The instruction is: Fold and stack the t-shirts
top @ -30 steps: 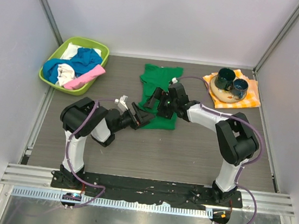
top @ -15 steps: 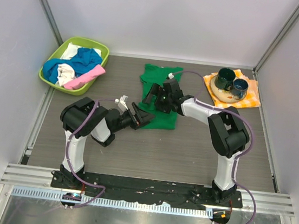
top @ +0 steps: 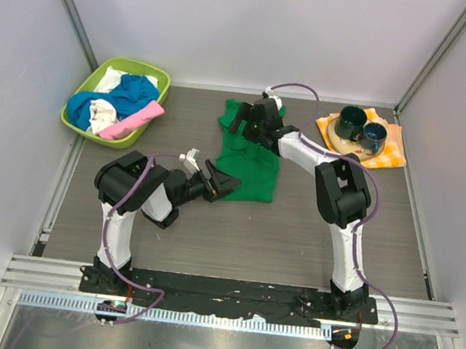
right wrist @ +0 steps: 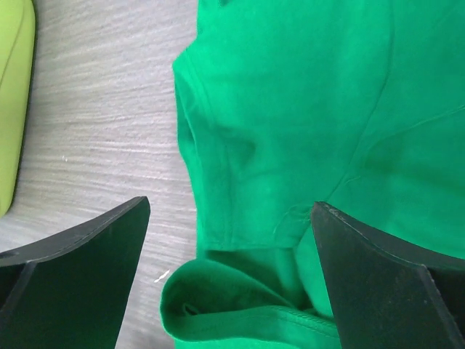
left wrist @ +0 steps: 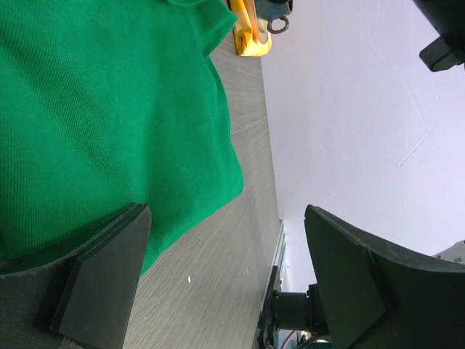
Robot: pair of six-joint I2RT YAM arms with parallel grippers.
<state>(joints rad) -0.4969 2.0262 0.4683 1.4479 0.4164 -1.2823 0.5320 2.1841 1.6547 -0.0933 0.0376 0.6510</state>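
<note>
Top external view: one green t-shirt point(top: 251, 164) lies spread on the bench point(top: 295, 225) between the two arms. Its far edge is partly hidden under the right arm's fingers point(top: 241, 121), and its near left corner lies under the left arm's fingers point(top: 225, 182).

At far left, a lime basket point(top: 141, 64) holds a tangle of blue point(top: 128, 93), white point(top: 103, 112) and pink point(top: 133, 120) cloth. That makes three colours, though the pieces overlap too much to count the garments.

At far right, two dark mugs point(top: 350, 121) stand on one plate point(top: 343, 145), which sits on an orange-and-white checkered cloth point(top: 389, 151).

The left wrist camera shows its fingers spread wide and gripping nothing. One of them seems to rest right at the shirt's hem, but the angle leaves that unsure. The mugs and checkered cloth are cut off at the top of this view.

The right wrist camera also shows its fingers released. They hang over a folded, rumpled part of the green shirt and hold nothing. Only a sliver of the basket shows at the left edge.
</note>
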